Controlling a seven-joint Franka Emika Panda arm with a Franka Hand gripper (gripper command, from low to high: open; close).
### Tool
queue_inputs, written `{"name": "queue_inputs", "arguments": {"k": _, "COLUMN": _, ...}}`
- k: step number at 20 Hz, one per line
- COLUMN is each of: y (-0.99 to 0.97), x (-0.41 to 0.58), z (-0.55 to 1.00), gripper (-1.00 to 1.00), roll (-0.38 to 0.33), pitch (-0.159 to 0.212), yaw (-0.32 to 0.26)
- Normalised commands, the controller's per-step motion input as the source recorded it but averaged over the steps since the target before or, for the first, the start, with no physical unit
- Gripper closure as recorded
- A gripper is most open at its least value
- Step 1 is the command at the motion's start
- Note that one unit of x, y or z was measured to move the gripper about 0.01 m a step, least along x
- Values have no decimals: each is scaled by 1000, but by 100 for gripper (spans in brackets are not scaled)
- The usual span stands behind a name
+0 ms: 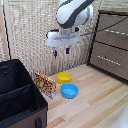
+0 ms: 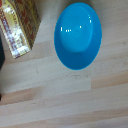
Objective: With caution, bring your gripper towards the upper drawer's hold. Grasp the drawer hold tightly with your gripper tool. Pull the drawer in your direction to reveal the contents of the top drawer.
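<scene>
My gripper (image 1: 61,52), with dark blue fingertips on a white base, hangs in the air above the bowls, its fingers apart and holding nothing. The dark brown drawer unit stands at the exterior view's right. The top drawer (image 1: 116,33) carries a slim silver drawer hold (image 1: 119,31); a lower drawer (image 1: 110,60) sits below it with its own bar. The gripper is well to the exterior view's left of the drawers and apart from them. The wrist view shows no fingers and no drawer, only the blue bowl and the patterned box on the table top below.
A blue bowl (image 1: 70,90) (image 2: 77,35) and a yellow bowl (image 1: 63,77) sit on the wooden surface (image 1: 95,100). A patterned box (image 1: 45,84) (image 2: 19,27) stands beside them. A black fabric case (image 1: 19,97) fills the exterior view's lower left.
</scene>
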Motion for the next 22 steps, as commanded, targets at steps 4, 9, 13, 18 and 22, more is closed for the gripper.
{"name": "queue_inputs", "arguments": {"k": 4, "y": 94, "x": 214, "z": 149, "gripper": -100, "roll": -220, "pitch": 10, "yaw": 180}}
{"name": "queue_inputs", "arguments": {"k": 9, "y": 0, "x": 222, "z": 342, "gripper": -100, "roll": -238, "pitch": 0, "yaw": 175}}
{"name": "queue_inputs", "arguments": {"k": 13, "y": 0, "x": 276, "z": 499, "gripper": -100, "roll": -201, "pitch": 0, "yaw": 168}}
{"name": "queue_inputs", "arguments": {"k": 18, "y": 0, "x": 345, "z": 475, "gripper": -100, "roll": -214, "pitch": 8, "yaw": 120}}
{"name": "queue_inputs", "arguments": {"k": 22, "y": 0, "x": 441, "z": 397, "gripper": -100, "roll": -279, "pitch": 45, "yaw": 3}}
